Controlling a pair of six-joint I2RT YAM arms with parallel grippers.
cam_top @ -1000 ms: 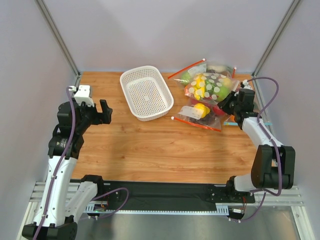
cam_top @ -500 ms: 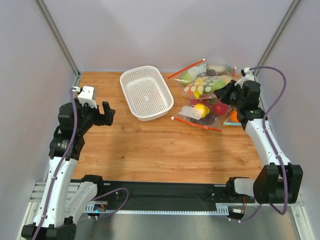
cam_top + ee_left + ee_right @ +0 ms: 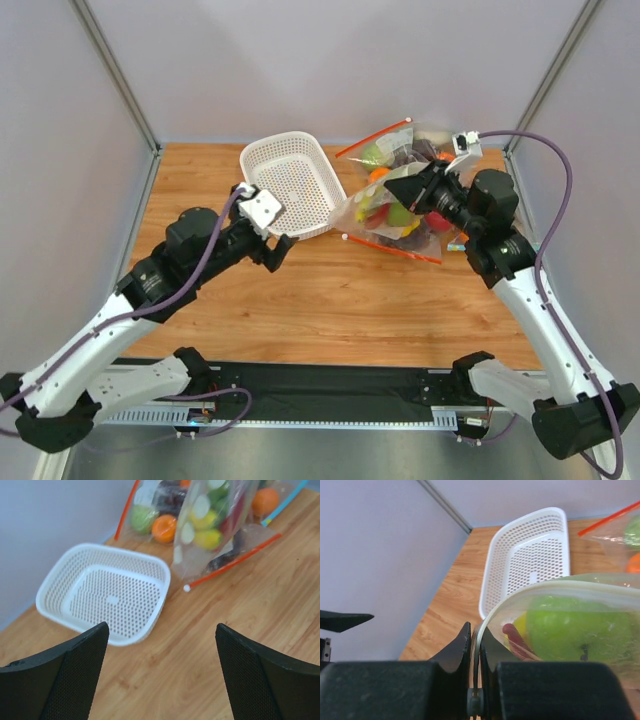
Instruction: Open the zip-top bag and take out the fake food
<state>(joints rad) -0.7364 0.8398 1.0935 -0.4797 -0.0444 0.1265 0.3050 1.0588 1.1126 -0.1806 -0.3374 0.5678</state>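
My right gripper point(image 3: 408, 190) is shut on the top edge of the zip-top bag point(image 3: 372, 208), a clear bag with white dots, and holds it in the air beside the white basket point(image 3: 293, 185). In the right wrist view the bag's rim point(image 3: 545, 587) runs between my closed fingertips point(image 3: 468, 630). Inside it show a green apple point(image 3: 575, 630) and a red chili point(image 3: 517, 640). In the left wrist view the bag point(image 3: 210, 520) hangs with yellow fruit point(image 3: 207, 539) in it. My left gripper point(image 3: 275, 250) is open and empty over the wood, left of the bag point(image 3: 161, 626).
Undotted bags lie at the back right: one with a red strip point(image 3: 375, 138) holding an orange point(image 3: 164, 527), one with a red strip point(image 3: 230, 562) under the hanging bag, and one with a blue strip point(image 3: 287, 502). The basket point(image 3: 107, 597) has nothing in it.
My right gripper has lifted the dotted bag off the pile and carried it left, toward the basket. My left arm has swung right, from the left edge to the middle of the table.
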